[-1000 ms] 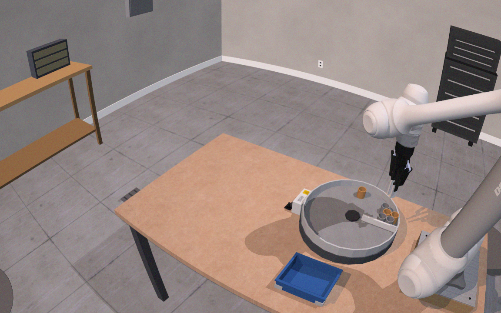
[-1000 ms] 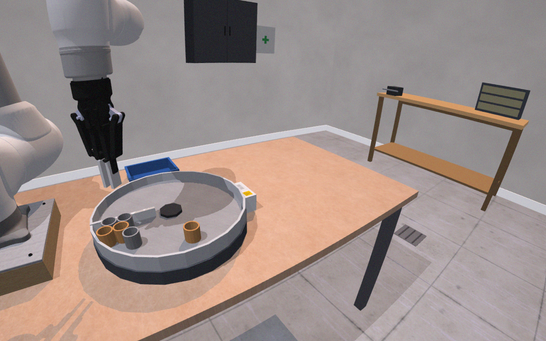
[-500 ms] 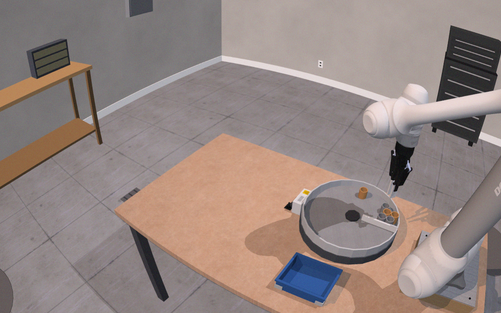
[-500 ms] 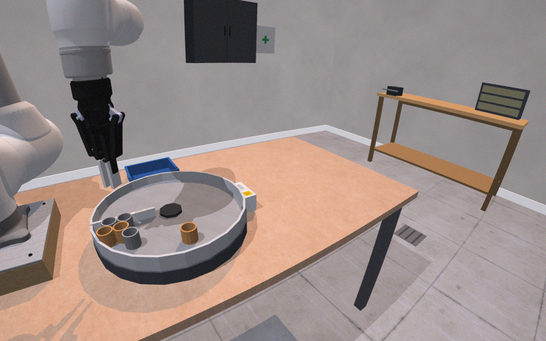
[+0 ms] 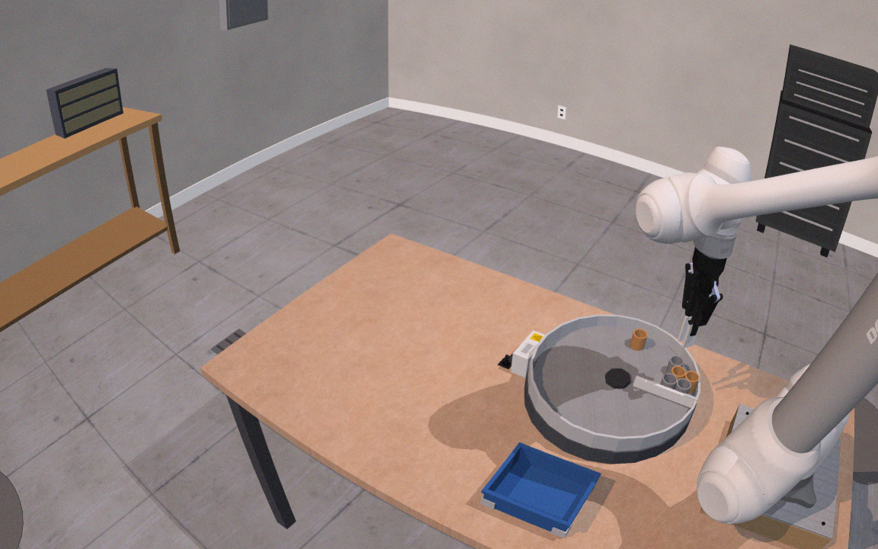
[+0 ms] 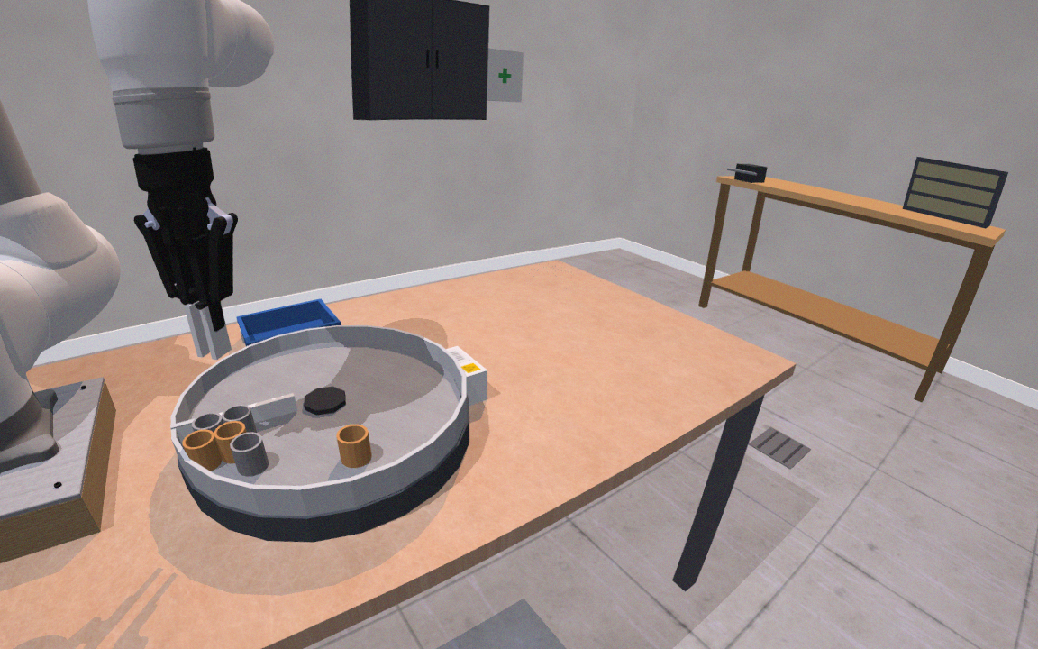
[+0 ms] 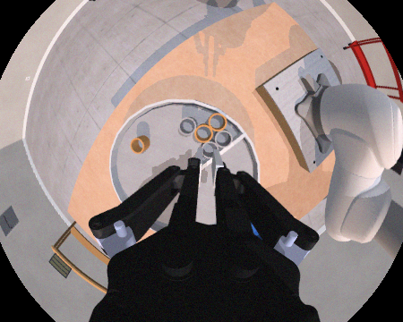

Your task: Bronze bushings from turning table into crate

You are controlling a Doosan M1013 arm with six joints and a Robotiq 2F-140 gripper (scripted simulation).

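The round grey turning table [image 5: 611, 385] [image 6: 321, 419] [image 7: 141, 145] holds one bronze bushing [image 5: 639, 339] [image 6: 353, 445] standing alone. A cluster lies against a white divider bar [image 6: 272, 407]: two bronze bushings [image 6: 202, 449] [image 6: 228, 440] [image 7: 218, 122] and three steel bushings [image 6: 250, 453] [image 6: 238, 415] [image 7: 186, 125]. My gripper [image 5: 686, 334] [image 6: 208, 339] [image 7: 207, 156] is partly open with nothing between the fingers. It points down, above the table's rim on the robot's side, near the cluster. The blue crate [image 5: 541, 488] [image 6: 287, 319] stands empty beside the turning table.
A black hub [image 5: 616, 377] sits at the turning table's centre. A white control box [image 5: 523, 351] [image 6: 466, 370] is against its rim. The robot's base [image 6: 14, 460] stands on a block at the table's end. A wooden shelf [image 6: 845, 266] stands off to the side.
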